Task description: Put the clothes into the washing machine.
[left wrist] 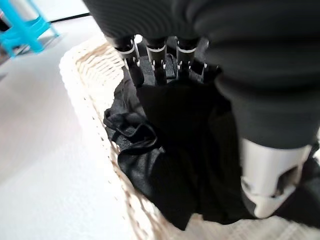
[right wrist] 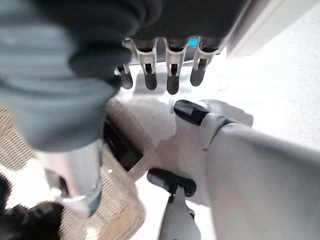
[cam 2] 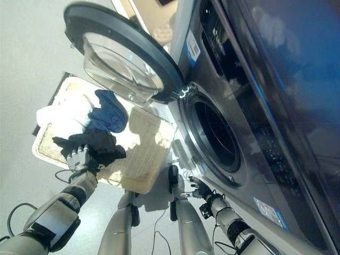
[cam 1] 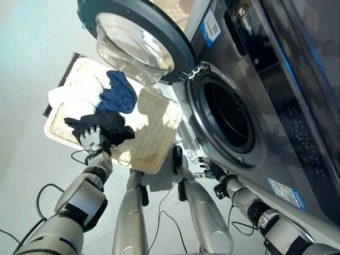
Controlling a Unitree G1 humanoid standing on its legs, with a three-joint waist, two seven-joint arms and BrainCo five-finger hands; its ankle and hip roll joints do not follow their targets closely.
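Observation:
A pale wicker basket [cam 1: 154, 143] lies on the floor to the left of a grey front-loading washing machine [cam 1: 276, 133]. In it are a white cloth [cam 1: 71, 95], a blue garment [cam 1: 119, 93] and a black garment [cam 1: 114, 127]. My left hand [cam 1: 91, 139] rests on the black garment at the basket's near edge, its fingers [left wrist: 155, 55] spread on the dark cloth [left wrist: 150, 165]. The machine's round door [cam 1: 138, 37] stands swung open above the basket, and the drum opening [cam 1: 226, 114] is dark. My right hand [cam 1: 210, 170] hovers open low before the machine's front, holding nothing.
The open door overhangs the far right part of the basket. A blue stool [left wrist: 22, 32] stands on the light floor beyond the basket rim [left wrist: 85, 95]. Bare floor lies to the basket's left.

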